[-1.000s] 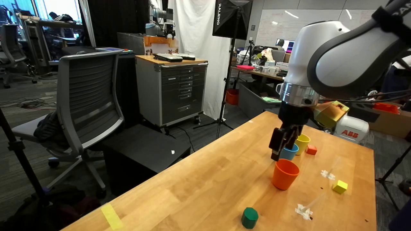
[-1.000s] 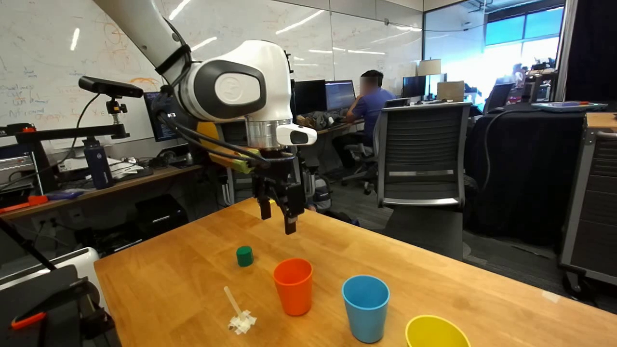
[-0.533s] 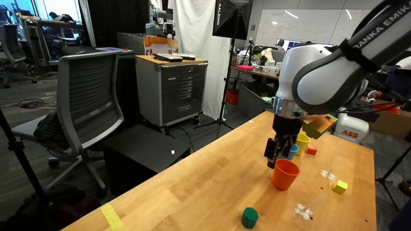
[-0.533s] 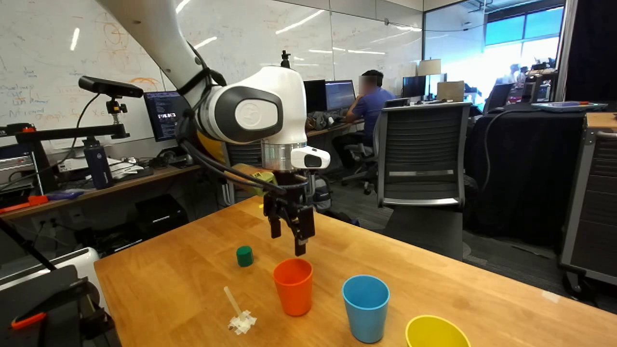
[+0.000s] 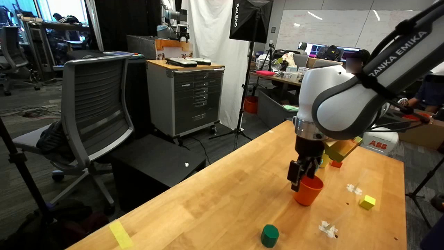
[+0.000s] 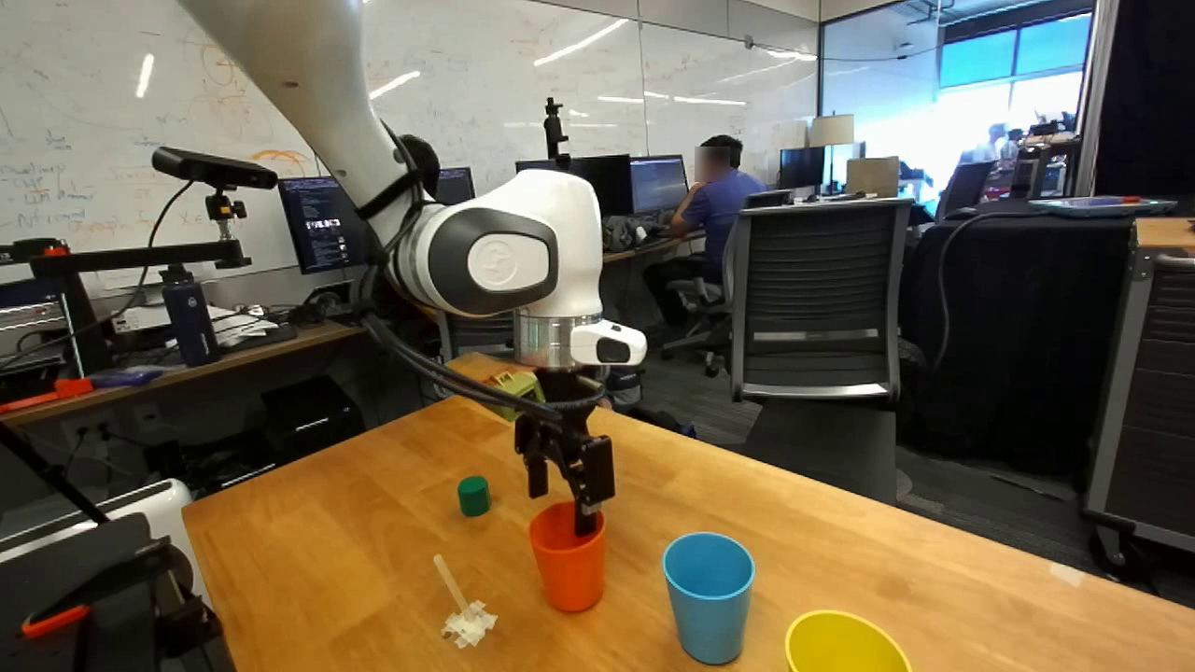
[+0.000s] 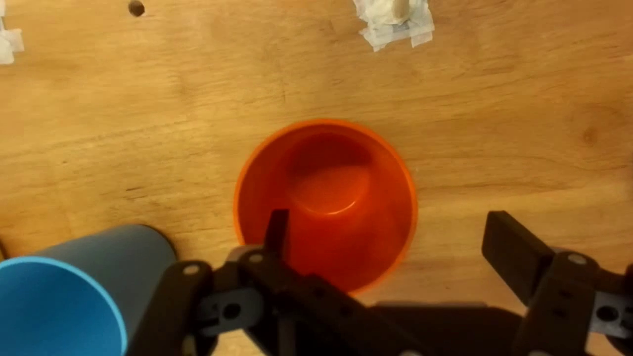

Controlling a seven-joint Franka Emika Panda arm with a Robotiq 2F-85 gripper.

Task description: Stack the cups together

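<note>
Gripper (image 7: 388,215) spread wide over orange tumbler (image 6: 568,574)

Empty jaws straddle its rim; it stands upright on the table (image 6: 364,523), near the blue tumbler (image 6: 709,611). Best sink straight down, centre the wall, then pinch gently.

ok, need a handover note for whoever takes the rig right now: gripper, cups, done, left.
Gripper: open, holding nothing; one finger over the mouth of the orange cup, the other outside its rim.
Cups: orange cup, blue cup and yellow cup stand apart on the table, mouths up, blue between the other two.
Done: gripper lined up on orange; nothing stacked.
Left: all the stacking; orange looks like the first pick.
</note>
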